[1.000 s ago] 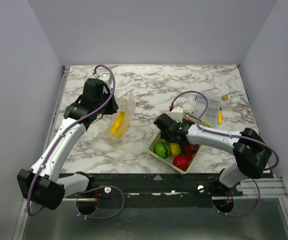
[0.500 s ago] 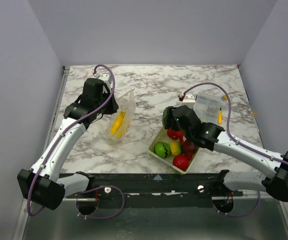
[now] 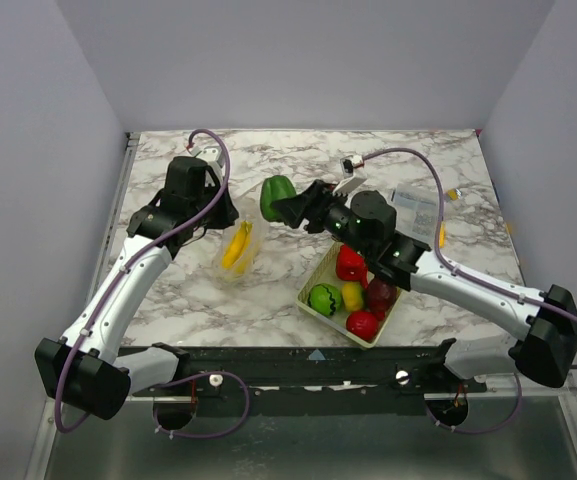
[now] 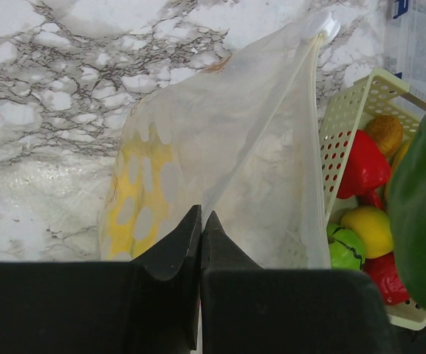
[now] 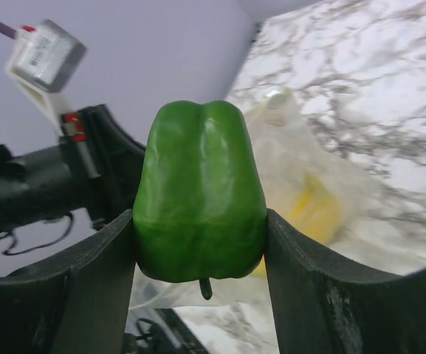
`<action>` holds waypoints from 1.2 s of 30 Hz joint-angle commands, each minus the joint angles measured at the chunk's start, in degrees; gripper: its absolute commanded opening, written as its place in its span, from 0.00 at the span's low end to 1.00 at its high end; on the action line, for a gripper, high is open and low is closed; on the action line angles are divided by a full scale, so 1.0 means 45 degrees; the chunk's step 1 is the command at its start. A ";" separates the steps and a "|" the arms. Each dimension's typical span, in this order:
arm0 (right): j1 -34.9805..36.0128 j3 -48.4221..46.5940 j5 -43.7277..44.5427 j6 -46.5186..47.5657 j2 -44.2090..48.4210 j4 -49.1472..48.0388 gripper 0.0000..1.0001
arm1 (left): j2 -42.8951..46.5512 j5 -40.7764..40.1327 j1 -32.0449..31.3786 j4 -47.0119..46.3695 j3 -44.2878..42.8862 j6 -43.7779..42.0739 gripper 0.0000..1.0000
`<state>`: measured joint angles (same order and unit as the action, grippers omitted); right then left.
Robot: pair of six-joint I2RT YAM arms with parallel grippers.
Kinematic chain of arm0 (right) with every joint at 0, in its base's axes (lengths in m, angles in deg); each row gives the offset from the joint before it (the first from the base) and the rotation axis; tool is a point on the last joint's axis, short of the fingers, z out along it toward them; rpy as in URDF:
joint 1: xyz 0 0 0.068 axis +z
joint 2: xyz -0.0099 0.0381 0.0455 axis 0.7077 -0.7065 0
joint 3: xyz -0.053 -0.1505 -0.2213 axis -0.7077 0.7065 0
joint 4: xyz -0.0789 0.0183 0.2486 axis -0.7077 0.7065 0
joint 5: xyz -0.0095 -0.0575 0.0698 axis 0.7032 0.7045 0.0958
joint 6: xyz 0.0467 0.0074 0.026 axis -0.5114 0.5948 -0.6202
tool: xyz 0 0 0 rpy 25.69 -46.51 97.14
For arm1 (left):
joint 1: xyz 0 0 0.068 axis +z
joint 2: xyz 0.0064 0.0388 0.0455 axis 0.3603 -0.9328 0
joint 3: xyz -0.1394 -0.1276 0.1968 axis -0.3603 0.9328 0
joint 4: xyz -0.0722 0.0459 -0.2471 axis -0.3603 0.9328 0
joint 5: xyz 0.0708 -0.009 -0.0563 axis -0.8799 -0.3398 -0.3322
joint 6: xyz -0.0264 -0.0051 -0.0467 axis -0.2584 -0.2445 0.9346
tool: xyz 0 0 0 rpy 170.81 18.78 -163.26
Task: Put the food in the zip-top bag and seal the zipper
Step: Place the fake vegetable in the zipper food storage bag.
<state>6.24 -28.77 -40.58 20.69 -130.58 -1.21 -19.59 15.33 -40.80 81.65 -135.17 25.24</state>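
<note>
My left gripper (image 3: 220, 212) is shut on the edge of the clear zip-top bag (image 3: 247, 228) and holds its mouth up; a yellow banana (image 3: 235, 246) lies inside. In the left wrist view the gripper (image 4: 200, 223) pinches the bag (image 4: 257, 155), with the banana (image 4: 135, 199) seen through it. My right gripper (image 3: 290, 207) is shut on a green pepper (image 3: 277, 195), held in the air just right of the bag's mouth. In the right wrist view the gripper (image 5: 200, 225) clamps the pepper (image 5: 200, 184), with the bag (image 5: 301, 158) behind it. The zipper is not discernible.
The pale lattice basket (image 3: 320, 269) stands front centre with a red piece (image 3: 350, 263), a green piece (image 3: 322, 298), a yellow piece (image 3: 352, 296) and other red pieces. A rigid clear box (image 3: 416, 213) stands at the right. The basket (image 4: 345, 125) lies close beside the bag.
My right gripper has risen out of the basket with the green pepper and swung left and back to beside the bag's mouth. The left arm and the bag have not moved.
</note>
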 commanded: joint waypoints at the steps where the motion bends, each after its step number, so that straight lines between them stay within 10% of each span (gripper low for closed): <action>1: -0.0010 -0.0719 -0.2309 -0.2666 -0.0856 -0.2539 0.01 | 0.0049 0.0357 0.0154 -0.0351 0.0211 0.0212 0.00; 15: 0.0309 -0.1908 -0.2456 -0.6132 -0.2821 -0.0935 0.01 | 0.0068 0.0543 0.0311 -0.0438 0.0255 0.0594 0.00; 27: 0.1710 -0.3710 0.4860 -0.6203 -0.3142 0.6436 0.01 | 0.0377 0.0485 0.0444 -0.0583 0.0381 0.0725 0.00; 36: 0.2334 -0.6852 0.5339 -0.4887 -0.5176 0.7707 0.01 | 0.0405 0.0865 0.0448 -0.0797 0.0527 0.0769 0.00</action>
<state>15.85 -53.42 -21.18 -4.36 -149.40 28.34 -19.29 17.26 -39.12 79.85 -133.97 28.22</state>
